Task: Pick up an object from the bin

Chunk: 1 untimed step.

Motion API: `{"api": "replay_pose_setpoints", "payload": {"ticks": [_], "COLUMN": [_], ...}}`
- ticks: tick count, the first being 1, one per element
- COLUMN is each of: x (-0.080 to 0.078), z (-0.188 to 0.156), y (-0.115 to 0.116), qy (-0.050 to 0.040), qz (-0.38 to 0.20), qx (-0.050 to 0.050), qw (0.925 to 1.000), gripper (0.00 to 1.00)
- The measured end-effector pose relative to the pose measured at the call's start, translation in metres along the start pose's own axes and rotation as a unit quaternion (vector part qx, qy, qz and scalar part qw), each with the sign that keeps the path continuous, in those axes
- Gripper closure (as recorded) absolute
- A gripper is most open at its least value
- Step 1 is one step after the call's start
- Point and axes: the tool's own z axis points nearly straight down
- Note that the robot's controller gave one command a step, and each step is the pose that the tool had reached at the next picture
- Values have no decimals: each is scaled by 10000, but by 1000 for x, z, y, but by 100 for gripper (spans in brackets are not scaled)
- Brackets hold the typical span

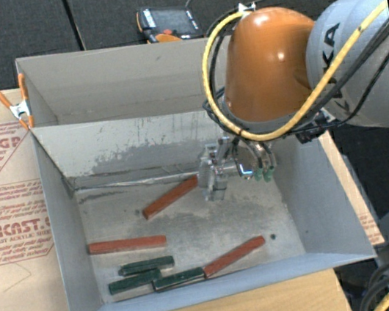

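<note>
"Grey metal bin (136,79)! What is in it?"

"Sticks. One red-brown stick (171,197) lies in the middle of the floor. It is tilted, so its right end is a bit farther away than its left end."

"Where is the claw (215,177)?"

"It hangs under the big orange cover (268,63) on the arm, just beside the right end of that stick. I cannot tell if it touches the stick."

"Is the claw open or closed?"

"I cannot tell."

"What else is there?"

"A second red stick (127,244) lies on the left. A third red stick (234,255) lies near the front, more to the right. Three dark green sticks (147,266) lie close together at the near left, and one of them meets the left end of the third red stick."
</note>
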Motion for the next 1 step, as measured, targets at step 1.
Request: {"api": "replay_pose_setpoints", "payload": {"ticks": [1], "x": [2], "z": [4], "y": [-1], "qy": [44], "qz": [-2], "qx": [15], "qw": [10000], "gripper": [0]}}
